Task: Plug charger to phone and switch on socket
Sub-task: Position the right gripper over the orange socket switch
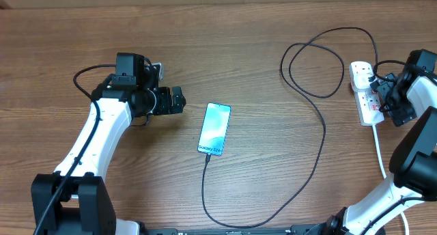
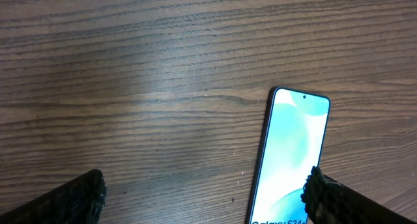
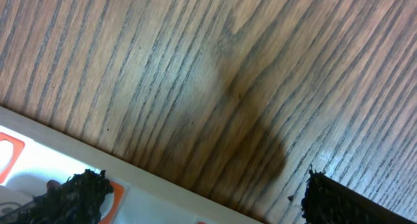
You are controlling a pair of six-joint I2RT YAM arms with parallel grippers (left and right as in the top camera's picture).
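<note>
phone (image 2: 287, 159): lower end running off the left wrist view's bottom edge, one corner sitting behind the left hand (image 2: 205, 188).
socket (image 3: 65, 152): showing only as a blurred strip at the right wrist view's lower left edge; switches reading too small overhead.
charger (image 1: 321, 136): connector tip at the phone appearing too small to judge.

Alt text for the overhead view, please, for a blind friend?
A phone lies on a wooden table, a black cable looping from its near end to a white power strip. Open robot claws: left claw beside the phone, right claw at the strip.
</note>
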